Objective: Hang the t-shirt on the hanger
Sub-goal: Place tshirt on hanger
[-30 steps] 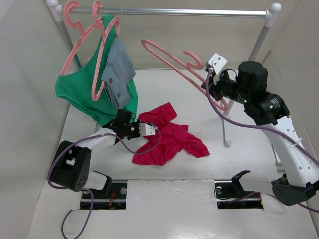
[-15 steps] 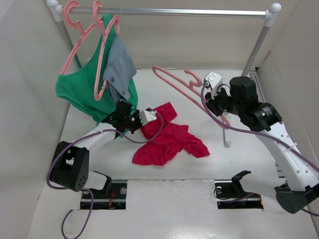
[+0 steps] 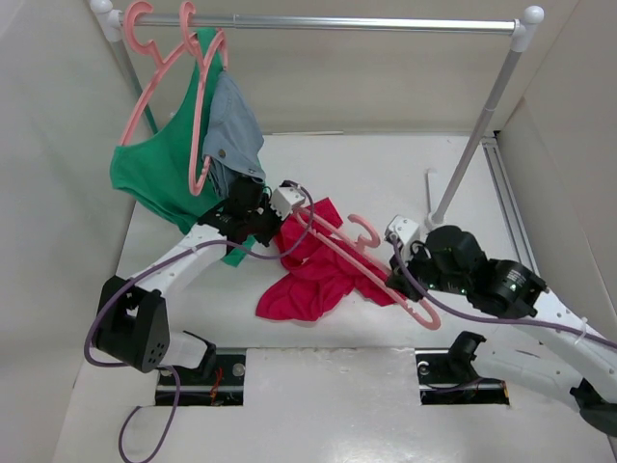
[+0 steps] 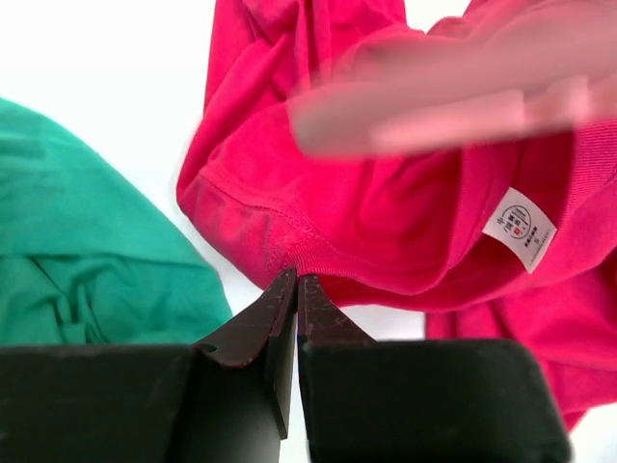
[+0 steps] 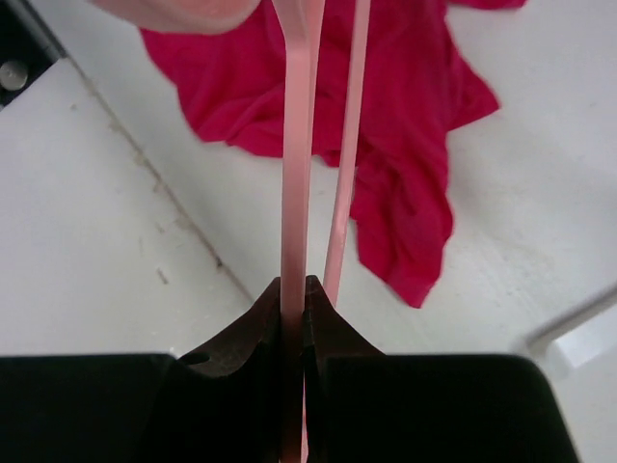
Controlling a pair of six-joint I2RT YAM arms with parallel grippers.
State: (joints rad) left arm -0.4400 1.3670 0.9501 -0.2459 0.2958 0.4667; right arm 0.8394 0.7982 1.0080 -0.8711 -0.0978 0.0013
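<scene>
The crimson t-shirt [image 3: 313, 280] lies crumpled on the white table, its upper edge raised. My left gripper [image 3: 292, 220] is shut on a stitched hem of the t-shirt [image 4: 386, 212], pinched at the fingertips [image 4: 296, 277]; a white label [image 4: 521, 230] shows inside the cloth. The pink hanger [image 3: 339, 243] slants across the t-shirt, hook up. My right gripper [image 3: 395, 280] is shut on one thin bar of the hanger [image 5: 297, 145], low over the t-shirt [image 5: 386, 106]. The hanger [image 4: 434, 106] is a blur just above the cloth in the left wrist view.
A metal rail [image 3: 337, 21] spans the back on two slanted posts [image 3: 472, 145]. At its left end, pink hangers [image 3: 193, 116] carry a green garment [image 3: 154, 178] and a grey one [image 3: 231, 135], close behind my left arm. Walls enclose both sides.
My left gripper has shut on the t-shirt's hem and drawn it up and back. My right arm has lowered the hanger from mid-air down across the t-shirt.
</scene>
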